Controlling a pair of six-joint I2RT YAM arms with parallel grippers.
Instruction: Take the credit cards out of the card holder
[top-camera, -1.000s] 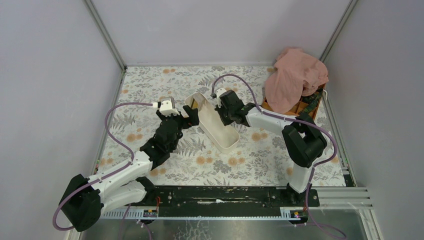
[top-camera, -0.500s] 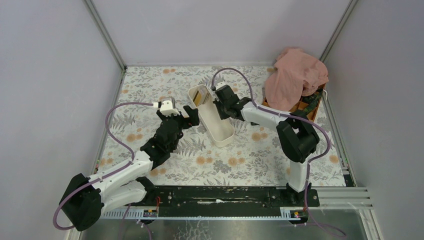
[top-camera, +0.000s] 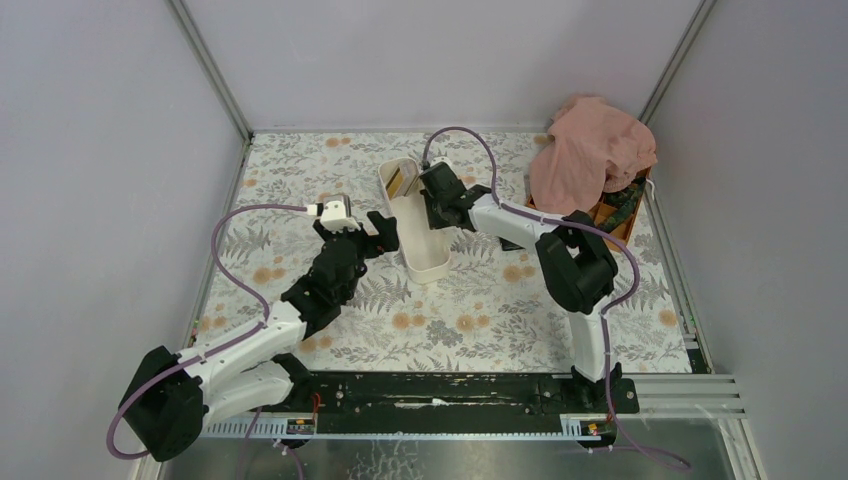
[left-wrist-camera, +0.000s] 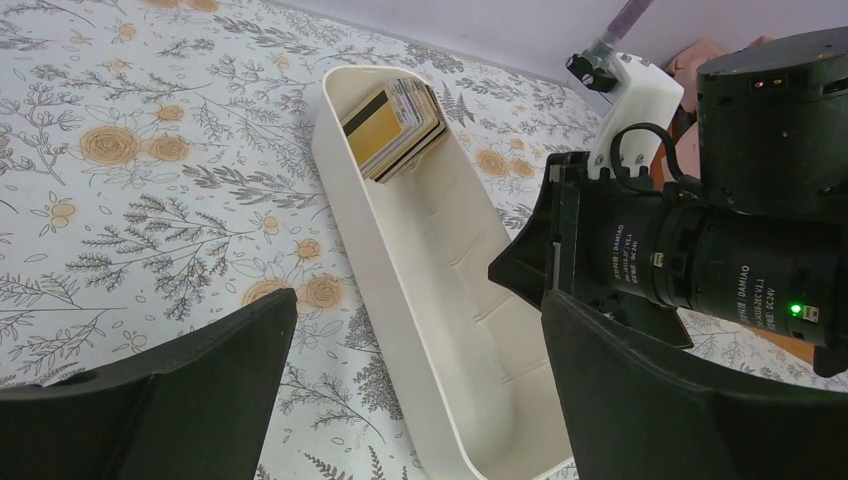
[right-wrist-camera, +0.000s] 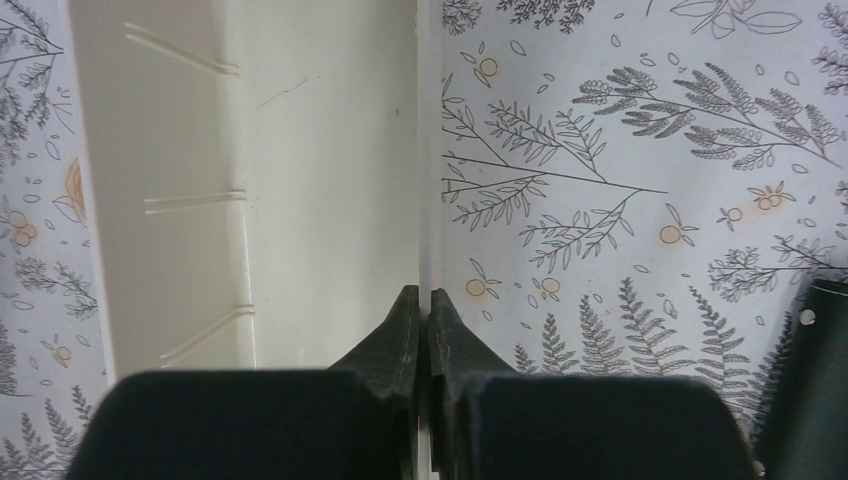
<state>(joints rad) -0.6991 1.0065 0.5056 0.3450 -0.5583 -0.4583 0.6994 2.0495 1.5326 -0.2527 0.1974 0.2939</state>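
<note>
A long white tray (top-camera: 421, 247) lies on the floral table, and a stack of cards (top-camera: 402, 181) leans in its far end. In the left wrist view the top card (left-wrist-camera: 385, 125) is gold with a black stripe. A black card holder lies on the table right of the tray. My right gripper (top-camera: 433, 218) is shut on the tray's right wall (right-wrist-camera: 428, 150), with the jaws pinching its rim (right-wrist-camera: 424, 292). My left gripper (top-camera: 385, 233) is open and empty. It hangs just left of the tray's middle without touching it.
A pink cloth (top-camera: 590, 155) covers an orange compartment box (top-camera: 617, 208) at the back right corner. Grey walls and metal posts close in the table on the left, back and right. My right arm (left-wrist-camera: 700, 270) reaches across beside the tray.
My right gripper has pulled the tray to the left and away, turning it more upright in the view. The cards at its far end have come into sight. The left arm has not moved.
</note>
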